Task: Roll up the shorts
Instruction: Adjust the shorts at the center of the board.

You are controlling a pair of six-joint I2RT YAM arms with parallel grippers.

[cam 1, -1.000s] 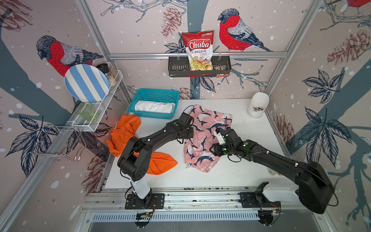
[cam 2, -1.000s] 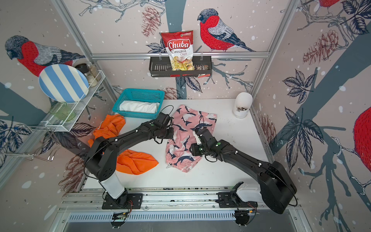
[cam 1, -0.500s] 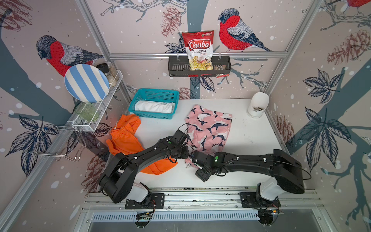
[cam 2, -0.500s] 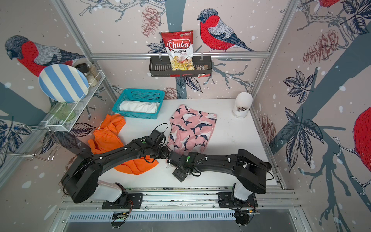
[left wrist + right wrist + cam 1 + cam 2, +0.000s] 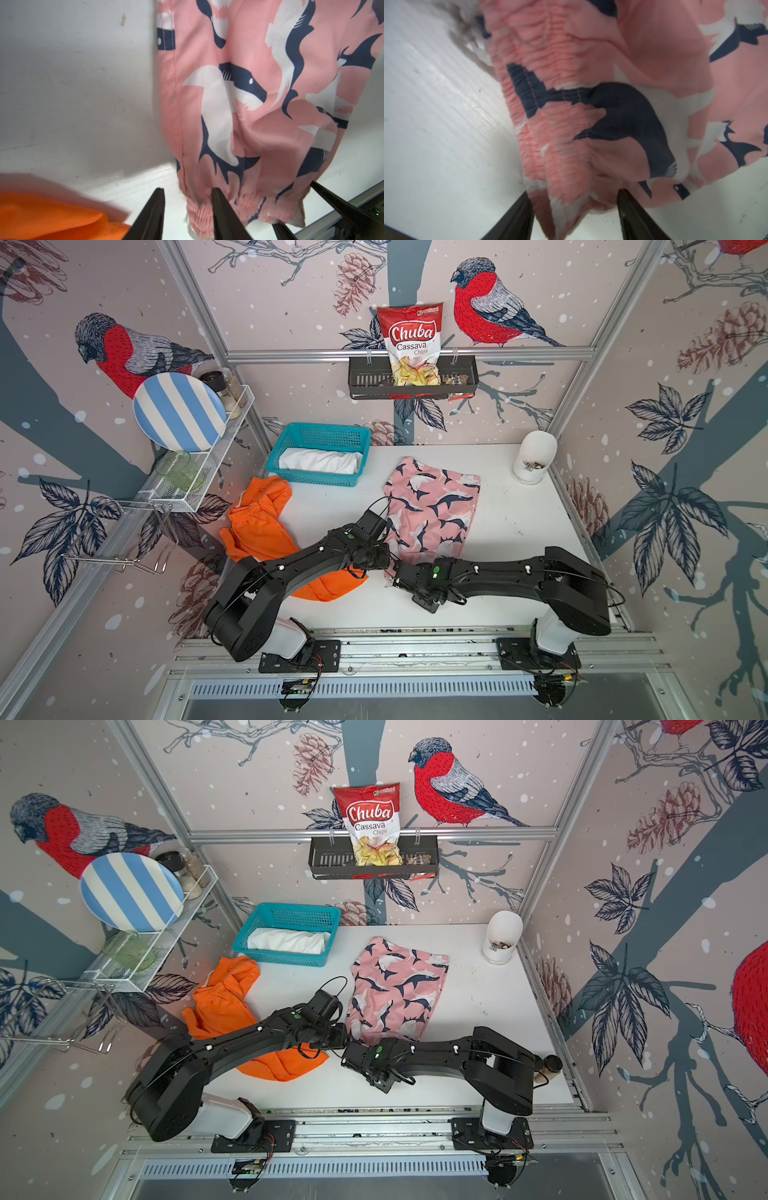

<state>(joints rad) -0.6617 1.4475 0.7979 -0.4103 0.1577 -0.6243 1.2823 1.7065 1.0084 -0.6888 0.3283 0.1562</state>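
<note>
Since a second ago the left gripper (image 5: 186, 189) and the right gripper (image 5: 572, 191) have come back from around the middle of the pink shark-print shorts (image 5: 432, 506) to their near end. The cloth still lies much as it did on the white table (image 5: 511, 531).

At the left we see the orange shorts (image 5: 257, 526) crumpled by the table's left edge. Just beyond them, the white shorts (image 5: 318, 460) lie bundled in the teal basket (image 5: 324, 433).

At mid-table the left gripper is released. One finger is on bare table and the other over the gathered waistband, so they straddle its left corner. The shark-print pair lies lengthwise, waistband near and leg hems far.

Just right of the left gripper, the right gripper is also released, with the waistband's right end bunched between its spread fingers. We cannot tell whether either presses the cloth.
</note>
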